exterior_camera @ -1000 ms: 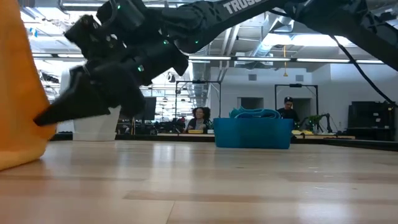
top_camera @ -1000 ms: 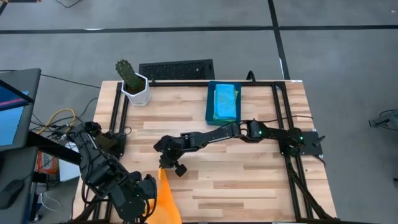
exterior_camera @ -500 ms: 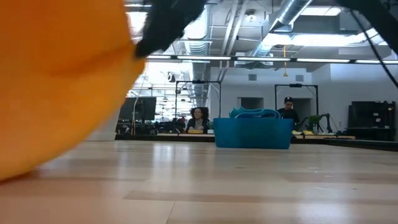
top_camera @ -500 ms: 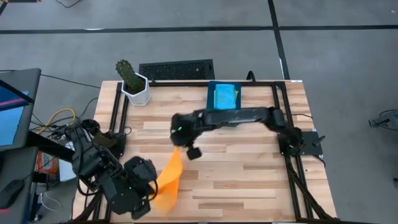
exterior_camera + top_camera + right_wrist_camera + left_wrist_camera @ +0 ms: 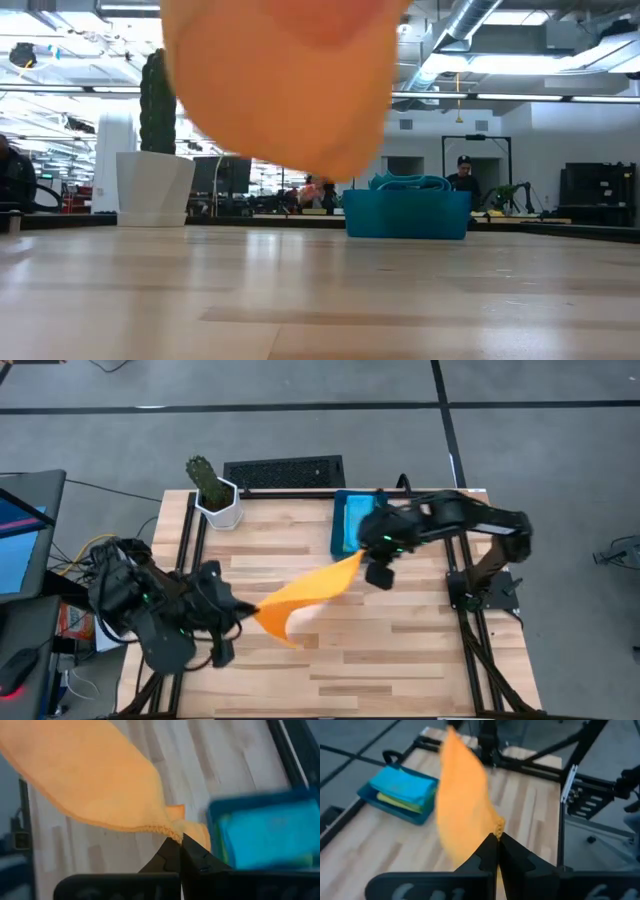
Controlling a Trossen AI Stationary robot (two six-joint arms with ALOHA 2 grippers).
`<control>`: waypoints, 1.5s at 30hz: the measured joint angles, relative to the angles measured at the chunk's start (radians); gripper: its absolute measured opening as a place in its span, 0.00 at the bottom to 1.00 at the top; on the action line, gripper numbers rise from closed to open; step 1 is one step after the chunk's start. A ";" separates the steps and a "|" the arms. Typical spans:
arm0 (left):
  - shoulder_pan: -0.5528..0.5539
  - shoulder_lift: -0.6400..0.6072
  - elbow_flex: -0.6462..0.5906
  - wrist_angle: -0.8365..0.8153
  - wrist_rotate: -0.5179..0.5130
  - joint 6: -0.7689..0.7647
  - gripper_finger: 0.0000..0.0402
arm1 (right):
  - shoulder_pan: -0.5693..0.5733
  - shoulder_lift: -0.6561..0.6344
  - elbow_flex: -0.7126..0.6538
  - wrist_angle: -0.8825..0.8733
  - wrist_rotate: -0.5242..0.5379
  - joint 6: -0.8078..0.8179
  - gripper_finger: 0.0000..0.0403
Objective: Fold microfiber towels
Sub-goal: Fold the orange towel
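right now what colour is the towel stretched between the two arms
Orange towel, plain; clearest in the high view.

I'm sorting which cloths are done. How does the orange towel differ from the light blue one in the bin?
The orange towel hangs stretched in the air between the left tool and the right tool, each shut on a corner; the light blue towel lies at rest in the blue bin. The orange towel is spread open; the light blue towel sits compact atop a yellow towel. Both are plain cloths.
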 joint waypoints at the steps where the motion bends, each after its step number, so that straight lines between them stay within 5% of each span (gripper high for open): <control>1: 0.009 -0.014 0.000 0.000 -0.005 0.012 0.00 | 0.020 -0.015 0.000 -0.014 0.015 0.048 0.03; 10: 0.144 -0.107 -0.054 0.002 -0.016 0.191 0.00 | 0.090 -0.040 -0.022 -0.053 0.167 0.225 0.03; 15: 0.296 -0.177 -0.235 0.000 0.060 0.253 0.00 | 0.043 -0.031 -0.093 -0.053 0.263 0.221 0.03; 23: 0.439 -0.301 -0.543 0.000 0.025 0.260 0.00 | 0.007 -0.078 -0.276 -0.054 0.327 0.296 0.03; 30: 0.292 -0.368 -0.837 0.056 0.160 0.170 0.00 | 0.235 -0.139 -0.465 -0.032 0.325 0.593 0.03; 37: 0.051 -0.346 -1.130 0.394 0.369 0.008 0.00 | 0.532 -0.068 -0.622 0.221 0.326 0.884 0.03; 45: -0.152 -0.231 -1.226 0.584 0.521 -0.285 0.00 | 0.654 0.150 -0.670 0.513 0.221 0.957 0.03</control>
